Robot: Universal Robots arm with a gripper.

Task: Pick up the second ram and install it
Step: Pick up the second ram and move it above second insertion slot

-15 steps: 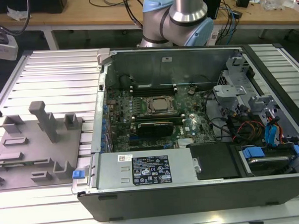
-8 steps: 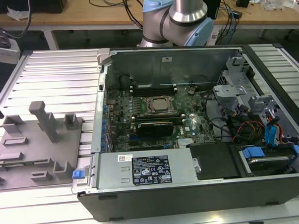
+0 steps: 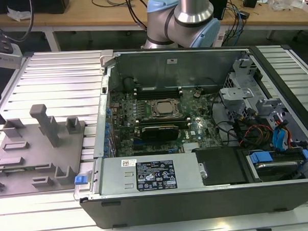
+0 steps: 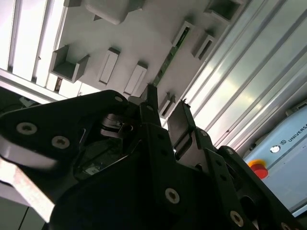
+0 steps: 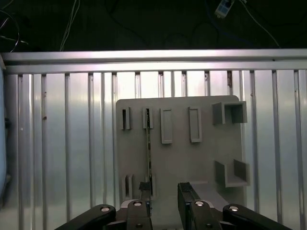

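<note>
A wooden workbench point(image 3: 83, 19) runs along the back of the exterior view, dark cables point(image 3: 132, 11) trailing over it. The ribbed metal table point(image 3: 55, 74) in front gleams under bright light.

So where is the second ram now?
In the first wrist view, the second ram stands on edge in the grey holder, right by the open fingers.

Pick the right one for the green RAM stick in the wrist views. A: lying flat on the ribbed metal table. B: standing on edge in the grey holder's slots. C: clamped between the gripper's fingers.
B: the second ram stands on edge in the grey holder, the gripper open near it.
</note>
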